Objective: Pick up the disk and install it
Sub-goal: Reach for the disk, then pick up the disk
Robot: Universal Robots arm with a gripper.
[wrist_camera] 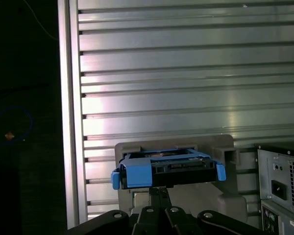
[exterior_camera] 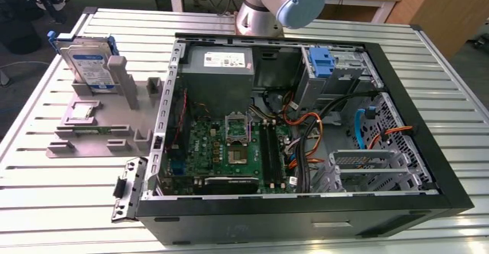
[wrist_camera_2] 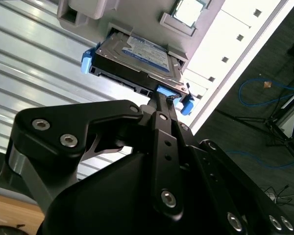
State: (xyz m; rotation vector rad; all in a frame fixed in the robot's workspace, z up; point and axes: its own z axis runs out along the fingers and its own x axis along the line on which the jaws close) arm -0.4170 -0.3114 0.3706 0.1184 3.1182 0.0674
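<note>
- One claw [wrist_camera_2: 160, 98], clenched w/ nothing between fingers, lines up over flat silver disk in blue plastic carrier [exterior_camera: 82, 65], upright in grey plastic holder [exterior_camera: 91, 129] on slatted metal desk [exterior_camera: 54, 208].
- Risk: clenched tips hit blue rail; disk tips or jams.
- Room: open above; black PC case [exterior_camera: 306, 207] beside holder, desk edge near.

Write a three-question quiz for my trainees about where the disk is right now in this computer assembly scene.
1. True or false: the disk stands outside the computer case.
2. Multiple choice: the plastic rail framing the disk is A red, B blue, C green.
3. Fill in: the disk stands on edge in a grey ____ on the table.
Key: 1 true; 2 B; 3 holder.
</note>
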